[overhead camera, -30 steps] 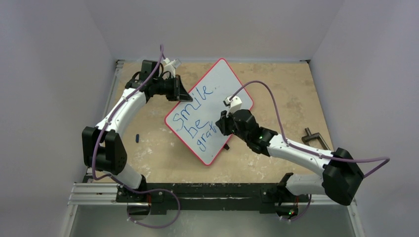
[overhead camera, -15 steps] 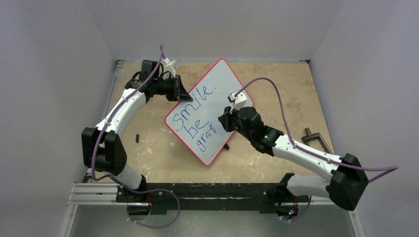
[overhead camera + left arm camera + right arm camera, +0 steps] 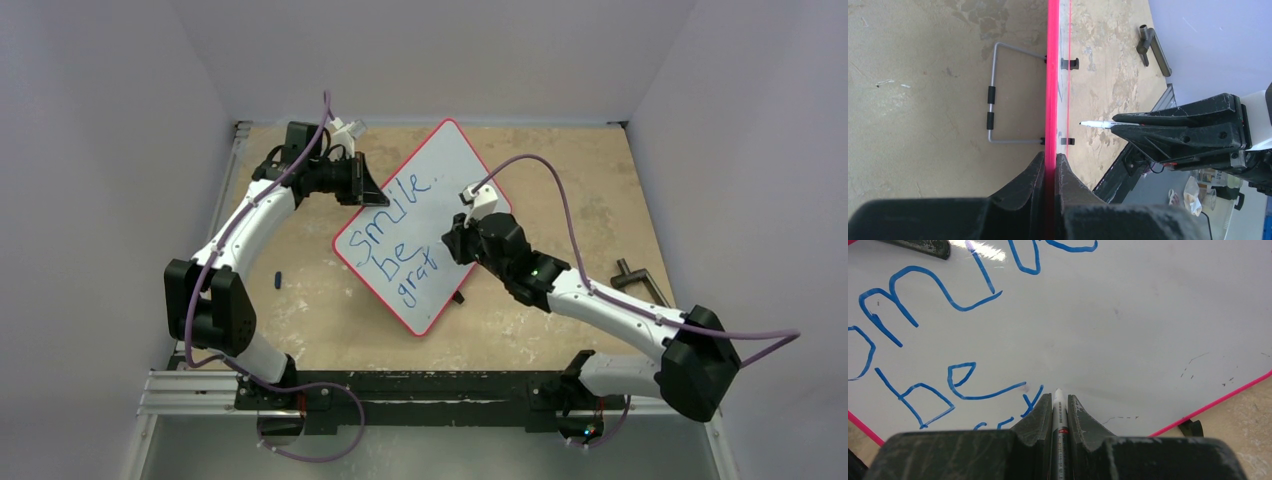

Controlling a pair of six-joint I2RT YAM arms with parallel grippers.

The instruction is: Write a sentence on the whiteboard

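The whiteboard (image 3: 452, 165), white with a thin red rim, lies tilted like a diamond on the table. The sentence (image 3: 392, 235) on it is blue marker writing in three slanted lines, showing "smile", "be" and "grat". My left gripper (image 3: 366, 192) is shut on the board's upper left rim (image 3: 1052, 75), one jaw on each side of the edge (image 3: 1051, 167). My right gripper (image 3: 452, 243) is shut on a white marker (image 3: 1059, 407). The marker's tip (image 3: 1087, 123) points at the board just right of the last blue strokes (image 3: 1030, 402).
A small dark marker cap (image 3: 277, 279) lies on the table left of the board. A grey metal T-handle (image 3: 638, 280) sits at the right edge of the table. The board's wire stand (image 3: 992, 105) and black feet (image 3: 1192, 428) stick out underneath. Grey walls enclose three sides.
My right arm has moved a little up and away, carrying the marker slightly up the board. The left arm and the board have not moved.
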